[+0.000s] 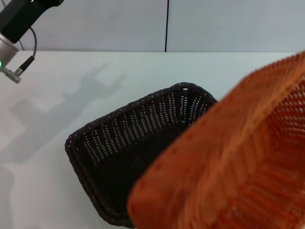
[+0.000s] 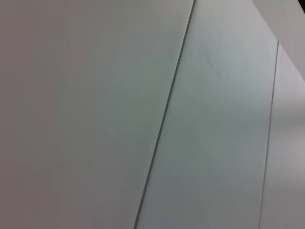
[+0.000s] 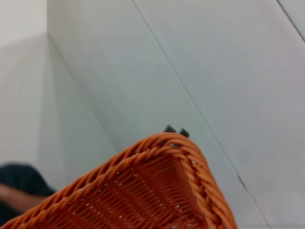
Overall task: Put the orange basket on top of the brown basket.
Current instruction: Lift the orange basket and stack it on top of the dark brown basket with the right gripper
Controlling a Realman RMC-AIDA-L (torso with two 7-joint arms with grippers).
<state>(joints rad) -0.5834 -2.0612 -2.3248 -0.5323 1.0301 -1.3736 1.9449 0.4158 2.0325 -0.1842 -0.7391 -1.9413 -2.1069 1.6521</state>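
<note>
The orange basket [image 1: 228,167] is raised off the white tabletop [image 1: 52,119] and tilted, very close to the head camera, filling the near right corner of that view. Its sloped woven side faces the camera and its open top turns toward the right edge. It overlaps the near right part of the brown basket [image 1: 128,138] in the picture; whether the two touch cannot be told. The brown basket sits flat on the tabletop near its middle, turned at an angle to the table edges, with its open top up and one corner pointing toward the far right. Its far wall and left wall are fully visible, and its dark floor shows inside. The right gripper is barely visible, so its hold on the orange basket cannot be seen clearly; the right wrist view shows its small dark fingertips at a braided corner of the orange basket's rim [image 3: 190,162] against pale wall panels, and a person's arm in a dark sleeve at the lower left. The left arm [image 1: 16,28] is held high at the far left corner of the tabletop, well away from both baskets; its fingers are out of sight, and its wrist view shows only wall panels [image 2: 95,114].
</note>
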